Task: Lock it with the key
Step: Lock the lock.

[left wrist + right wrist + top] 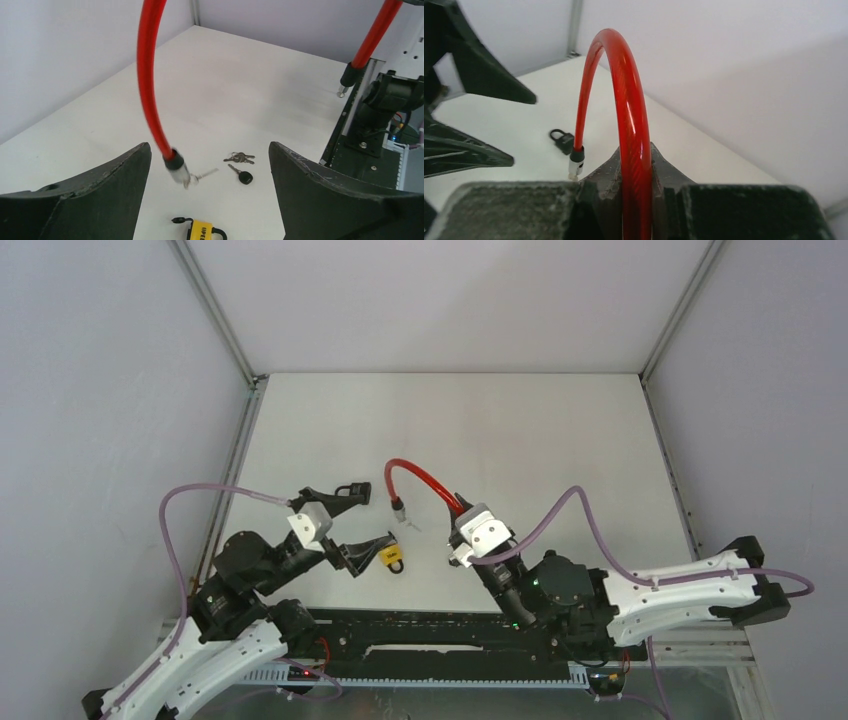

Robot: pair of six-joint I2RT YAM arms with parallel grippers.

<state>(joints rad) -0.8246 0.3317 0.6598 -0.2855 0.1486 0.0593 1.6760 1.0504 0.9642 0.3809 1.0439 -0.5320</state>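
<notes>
A red cable lock (420, 478) arches up from my right gripper (463, 517), which is shut on it; in the right wrist view the cable (631, 100) is pinched between the two fingers. The cable's free end, a black collar and metal head (175, 165), hangs blurred high above the table between the wide-open fingers of my left gripper (209, 147). A silver key on a ring (207, 174) sits right at that head; I cannot tell whether it is inserted. The left gripper (372, 520) holds nothing.
A yellow padlock (205, 231) lies far below the cable end and the left gripper's near finger (392, 558). A small key bunch (240, 158) and a black-headed key (244, 176) lie to the right. A black padlock (562, 140) lies farther back.
</notes>
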